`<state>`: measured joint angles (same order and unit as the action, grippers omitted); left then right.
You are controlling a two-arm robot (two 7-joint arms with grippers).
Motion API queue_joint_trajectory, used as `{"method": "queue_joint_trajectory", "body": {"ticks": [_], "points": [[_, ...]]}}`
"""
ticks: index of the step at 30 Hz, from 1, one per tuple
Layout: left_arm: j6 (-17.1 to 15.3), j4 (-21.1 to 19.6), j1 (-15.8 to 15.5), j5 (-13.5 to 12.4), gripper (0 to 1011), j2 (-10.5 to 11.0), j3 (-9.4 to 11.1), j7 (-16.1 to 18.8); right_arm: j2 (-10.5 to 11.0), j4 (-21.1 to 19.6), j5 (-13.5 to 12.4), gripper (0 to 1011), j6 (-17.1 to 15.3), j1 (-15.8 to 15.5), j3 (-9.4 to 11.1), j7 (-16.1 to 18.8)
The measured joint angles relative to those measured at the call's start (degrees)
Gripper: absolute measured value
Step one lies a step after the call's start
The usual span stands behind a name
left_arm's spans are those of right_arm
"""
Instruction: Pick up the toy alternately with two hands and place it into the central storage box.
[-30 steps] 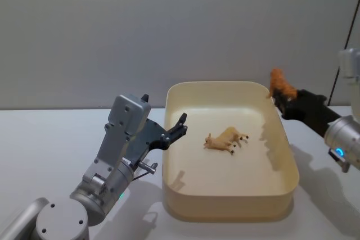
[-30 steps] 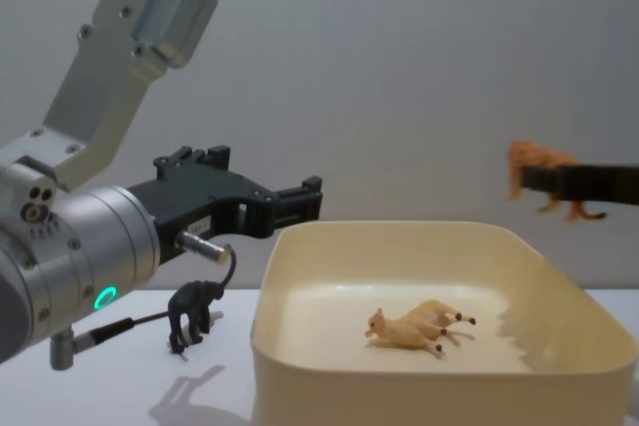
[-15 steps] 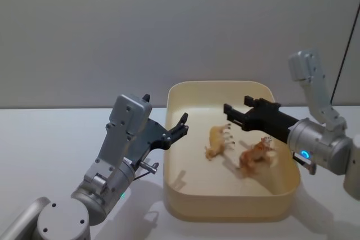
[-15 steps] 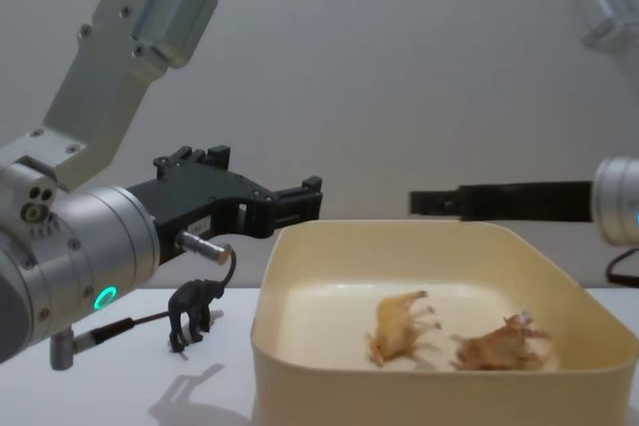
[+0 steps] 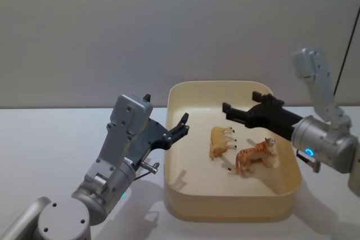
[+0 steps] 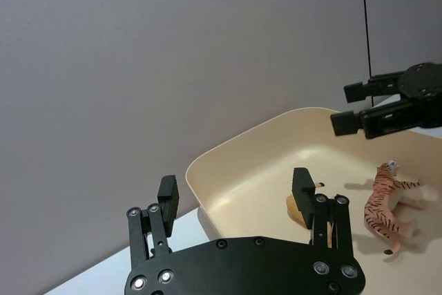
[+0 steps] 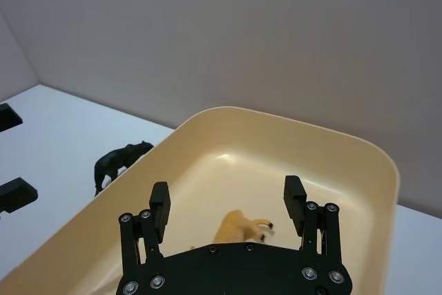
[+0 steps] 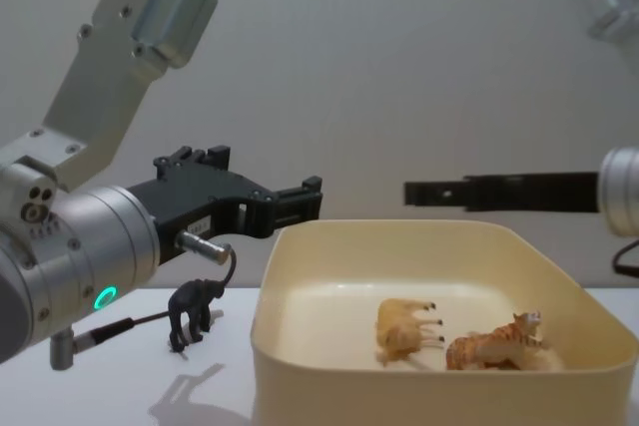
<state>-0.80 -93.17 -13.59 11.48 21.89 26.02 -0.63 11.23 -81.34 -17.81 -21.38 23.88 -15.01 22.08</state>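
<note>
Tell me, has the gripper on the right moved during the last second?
Yes. The right gripper swung leftward from beyond the storage box's right rim to above its inside, and the tiger it held is now in the box.

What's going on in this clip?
The right end effector hovers open and empty over the storage box. A tiger toy stands inside, next to a tan animal figure lying on its side. The left end effector is open beside the box's left wall, holding nothing. A black animal figure stands on the table, not yet picked up.
</note>
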Motion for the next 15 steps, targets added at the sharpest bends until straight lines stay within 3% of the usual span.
{"method": "queue_joint_trajectory", "body": {"ticks": [15], "points": [[0.00, 0.00, 0.00, 0.00, 1001, 0.00, 0.00, 0.00, 5.14, -5.21, -4.75, 1001, 4.14, -4.20, 5.19, -6.44]]}}
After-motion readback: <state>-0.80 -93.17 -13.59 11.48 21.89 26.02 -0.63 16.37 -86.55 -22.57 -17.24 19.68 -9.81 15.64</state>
